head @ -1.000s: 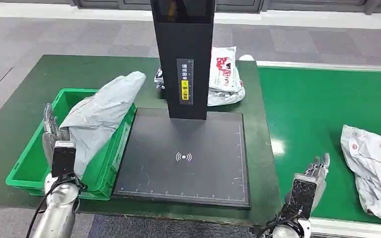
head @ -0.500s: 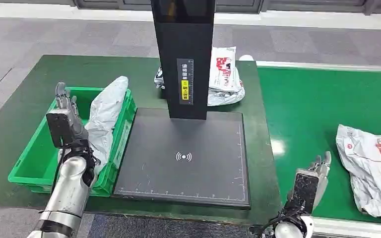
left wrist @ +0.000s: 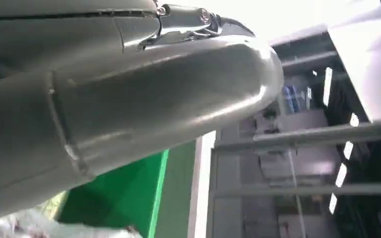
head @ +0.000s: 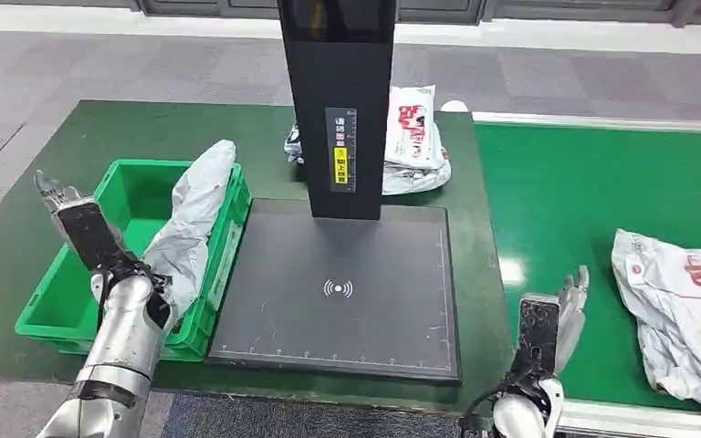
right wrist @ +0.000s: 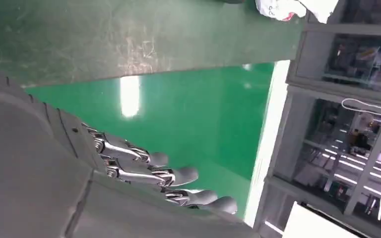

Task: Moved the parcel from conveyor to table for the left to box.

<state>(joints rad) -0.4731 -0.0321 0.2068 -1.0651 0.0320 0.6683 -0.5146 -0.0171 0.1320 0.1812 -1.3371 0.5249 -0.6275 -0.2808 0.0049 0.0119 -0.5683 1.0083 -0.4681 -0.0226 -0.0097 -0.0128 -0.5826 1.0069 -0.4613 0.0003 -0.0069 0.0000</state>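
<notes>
On the conveyor (head: 584, 192) at three o'clock lies a white parcel (head: 680, 315), beside the right robot hand (head: 552, 319) (fingers apart, holding nothing). At nine o'clock on the bench (head: 146, 128), a grey parcel (head: 192, 224) leans in the green box (head: 64, 301); the left robot hand (head: 68, 214) is raised, fingers spread, empty.

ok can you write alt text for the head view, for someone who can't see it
A grey parcel leans in a green bin on a dark green table, with the robot's open left hand raised beside it. A black scanner pad lies mid-table; the open right hand hovers over a green conveyor carrying a white parcel.
</notes>
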